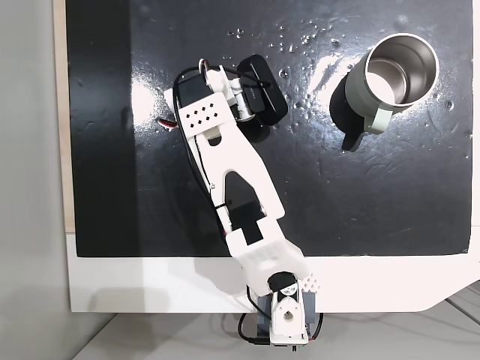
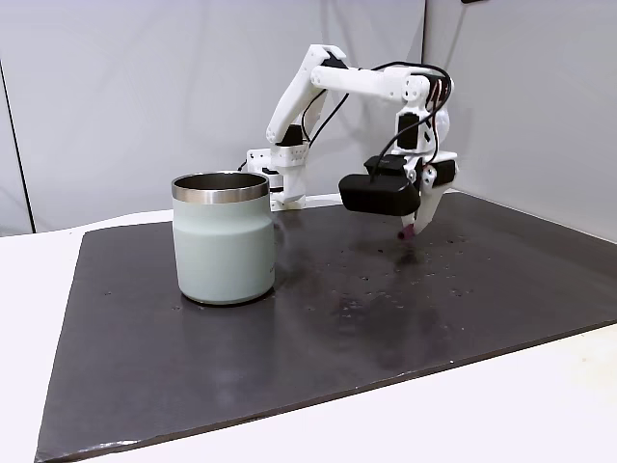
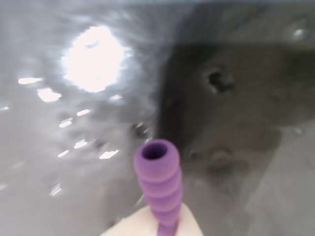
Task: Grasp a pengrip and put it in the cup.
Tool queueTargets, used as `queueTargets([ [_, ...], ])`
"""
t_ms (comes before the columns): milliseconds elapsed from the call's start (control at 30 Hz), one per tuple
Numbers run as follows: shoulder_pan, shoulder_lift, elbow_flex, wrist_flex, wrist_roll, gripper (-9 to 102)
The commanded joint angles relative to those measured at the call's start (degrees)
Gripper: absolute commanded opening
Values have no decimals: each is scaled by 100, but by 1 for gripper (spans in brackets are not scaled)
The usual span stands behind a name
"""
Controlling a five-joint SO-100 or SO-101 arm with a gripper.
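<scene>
The light-purple ribbed pengrip (image 3: 158, 183) sticks up from a white fingertip (image 3: 129, 225) in the wrist view, its open end pointing away over the dark mat. In a fixed view its tip (image 2: 407, 233) peeks out below my gripper (image 2: 415, 224), which is shut on it and hangs a little above the mat. The pale sage-green cup (image 2: 224, 241) stands upright well to the left of the gripper there. Seen from above, the cup (image 1: 401, 71) sits at the upper right with its handle toward the lower left, and the arm covers the fingers.
A glossy black mat (image 1: 375, 195) covers most of the white table (image 1: 150, 285). Bright lamp glare lies on the mat between arm and cup. The arm's base (image 1: 285, 315) is clamped at the table's near edge. Open mat lies between gripper and cup.
</scene>
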Motion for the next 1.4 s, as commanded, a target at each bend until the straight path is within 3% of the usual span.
queueTargets([
  [0, 369, 800, -431, 369, 18, 0],
  [267, 1696, 765, -2004, 1872, -448, 0],
  [467, 3032, 1195, -2206, 1942, -1327, 0],
  [733, 4324, 967, -3560, 1934, -2602, 0],
  [1033, 4676, 88, -5326, 1925, -3261, 0],
  [1300, 4641, -79, -5449, 1925, -3313, 0],
  [1367, 4641, -79, -5449, 1934, -3313, 6],
])
